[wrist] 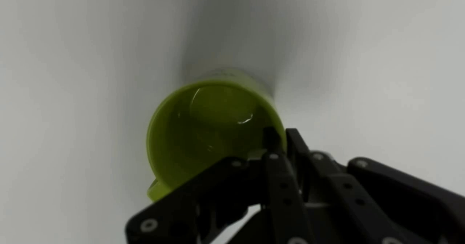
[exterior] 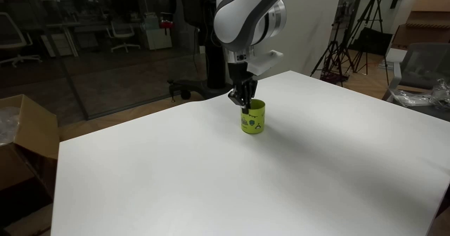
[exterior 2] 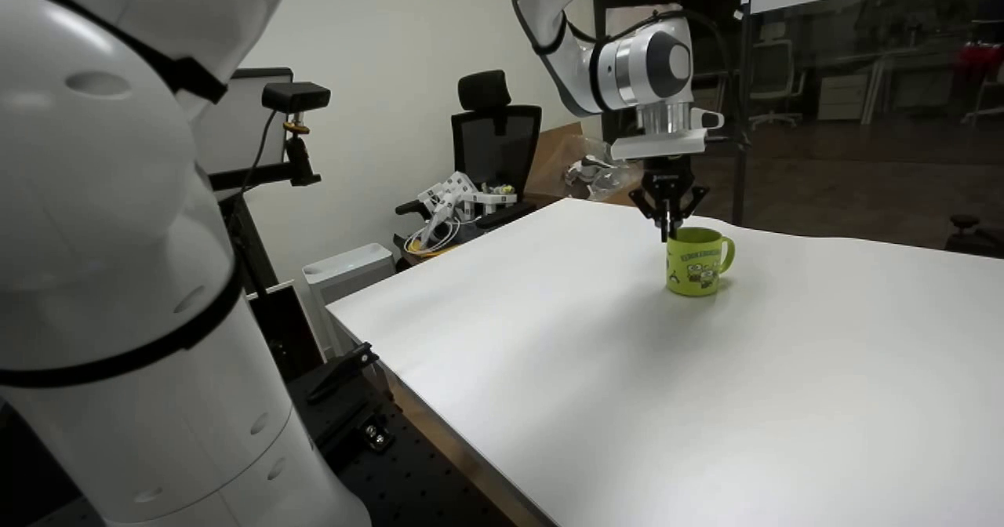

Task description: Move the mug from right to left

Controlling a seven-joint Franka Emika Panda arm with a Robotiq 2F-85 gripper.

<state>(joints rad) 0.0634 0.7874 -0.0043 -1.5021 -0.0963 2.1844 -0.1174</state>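
The mug is lime-green with dark printed pictures on its side and shows upright on the white table point(exterior: 168, 179) in both exterior views, as mug point(exterior: 254, 124) and mug point(exterior 2: 693, 270). Its handle points right in an exterior view point(exterior 2: 729, 253). In the wrist view I look down into the open mug point(wrist: 214, 124), and part of the handle shows at its lower left. My gripper point(wrist: 284, 138) is shut on the mug's wall, one fingertip inside the rim and one outside. The gripper also shows above the rim in both exterior views point(exterior: 246, 109) point(exterior 2: 668, 230).
The table's far edge lies a short way behind the mug. An open cardboard box point(exterior: 38, 127) stands beside the table. A chair point(exterior 2: 498, 150) and a white bin point(exterior 2: 349, 264) stand off the table. The robot's base point(exterior 2: 204, 433) is beside the table's edge.
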